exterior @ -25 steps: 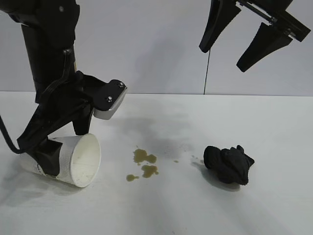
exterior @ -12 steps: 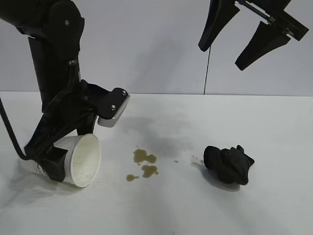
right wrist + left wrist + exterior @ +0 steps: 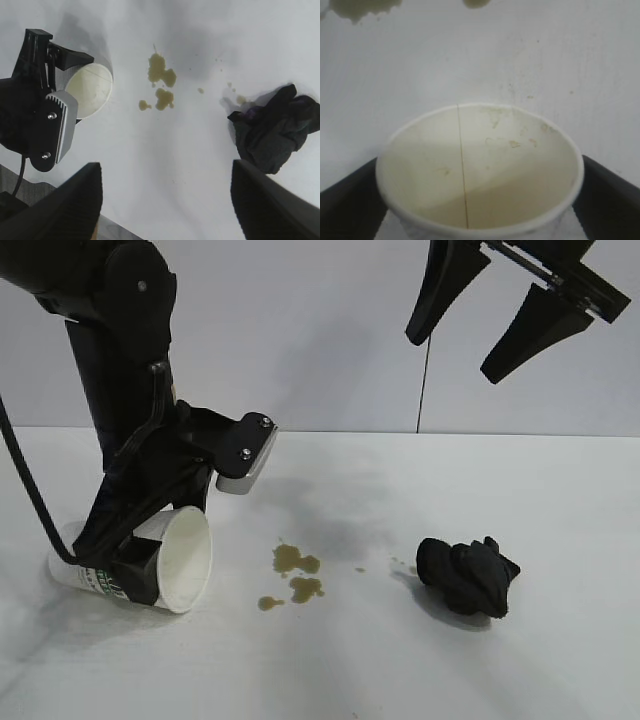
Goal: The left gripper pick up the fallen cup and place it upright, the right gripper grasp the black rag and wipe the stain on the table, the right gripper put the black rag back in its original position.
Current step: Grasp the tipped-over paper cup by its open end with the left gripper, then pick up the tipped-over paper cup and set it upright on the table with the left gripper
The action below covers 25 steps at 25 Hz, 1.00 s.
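Observation:
The white cup (image 3: 178, 560) lies tilted on its side at the table's left, mouth toward the stain. My left gripper (image 3: 130, 575) is shut on the cup, one finger on each side of it; in the left wrist view the cup's white inside (image 3: 480, 170) fills the gap between the black fingers (image 3: 607, 200). The olive-brown stain (image 3: 296, 573) lies in spots at the middle of the table (image 3: 330, 670), and shows in the right wrist view (image 3: 161, 82). The black rag (image 3: 468, 575) sits bunched to its right. My right gripper (image 3: 487, 325) hangs open and empty high above the rag (image 3: 275, 130).
A grey wall with a dark vertical seam (image 3: 423, 390) stands behind the table. The table's near edge (image 3: 100, 225) shows in the right wrist view.
My left gripper has shifted right and turned with the cup in it, so the cup's mouth has lifted and its base has dropped toward the table. The right arm has barely moved.

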Each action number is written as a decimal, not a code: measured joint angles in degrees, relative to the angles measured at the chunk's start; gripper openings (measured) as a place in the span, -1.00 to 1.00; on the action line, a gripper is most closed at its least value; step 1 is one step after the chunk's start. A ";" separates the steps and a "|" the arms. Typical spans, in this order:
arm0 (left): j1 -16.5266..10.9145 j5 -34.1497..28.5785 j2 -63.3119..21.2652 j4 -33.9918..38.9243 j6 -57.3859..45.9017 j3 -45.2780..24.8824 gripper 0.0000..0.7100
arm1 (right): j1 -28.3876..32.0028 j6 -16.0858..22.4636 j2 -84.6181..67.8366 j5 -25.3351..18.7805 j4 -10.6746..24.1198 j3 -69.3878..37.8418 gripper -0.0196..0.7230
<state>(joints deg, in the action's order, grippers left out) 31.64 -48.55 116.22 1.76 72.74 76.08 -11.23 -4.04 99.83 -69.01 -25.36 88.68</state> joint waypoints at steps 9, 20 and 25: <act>0.00 5.45 -0.74 -6.86 -0.50 0.00 0.54 | 0.00 -0.04 0.00 0.00 0.00 0.00 0.39; -11.76 6.78 -7.04 -60.38 28.71 0.00 0.54 | 0.00 -0.04 0.00 -0.05 0.04 0.00 0.39; -22.91 -8.49 -7.50 -76.65 35.34 0.00 0.54 | 0.00 -0.04 0.00 -0.05 0.04 0.00 0.39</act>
<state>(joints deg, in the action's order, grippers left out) 8.73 -57.04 108.73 -74.89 108.08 76.08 -11.23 -4.08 99.83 -69.06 -25.32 88.68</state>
